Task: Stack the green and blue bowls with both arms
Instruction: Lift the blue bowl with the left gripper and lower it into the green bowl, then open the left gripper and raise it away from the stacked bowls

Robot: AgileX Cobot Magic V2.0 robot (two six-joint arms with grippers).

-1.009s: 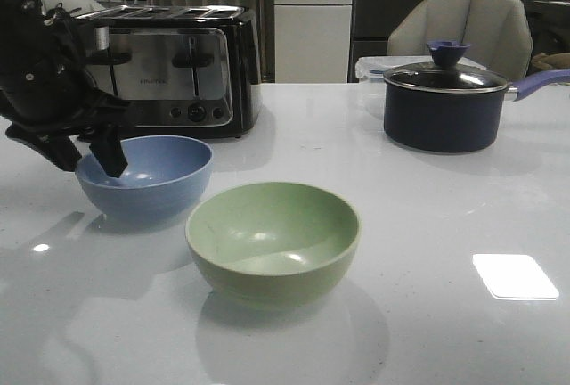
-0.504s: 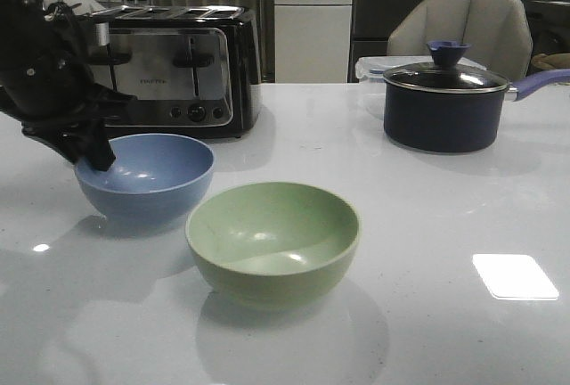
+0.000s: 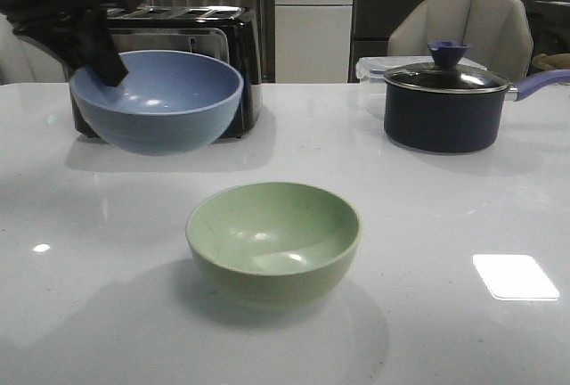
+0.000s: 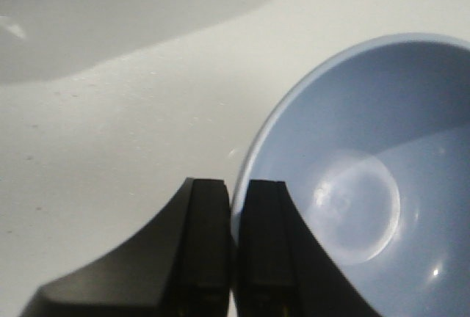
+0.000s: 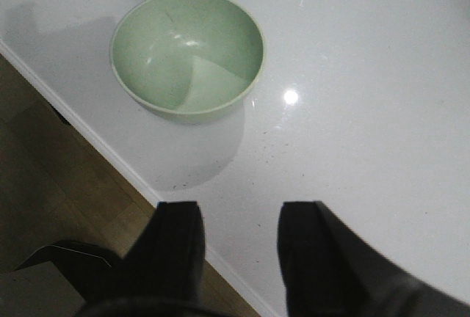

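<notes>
Carrying the blue bowl, rim-pinched by the left gripper, calls for level travel toward five o'clock, over the green bowl; the right gripper hangs apart.

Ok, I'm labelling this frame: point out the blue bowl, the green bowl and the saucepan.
blue bowl (image 3: 165, 91), front view, inner wall.
green bowl (image 3: 272, 229), front view, inside bottom.
saucepan (image 3: 441, 118), front view, dark side wall.

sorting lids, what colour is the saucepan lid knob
Dark blue knob, seen best in the front view.
</notes>
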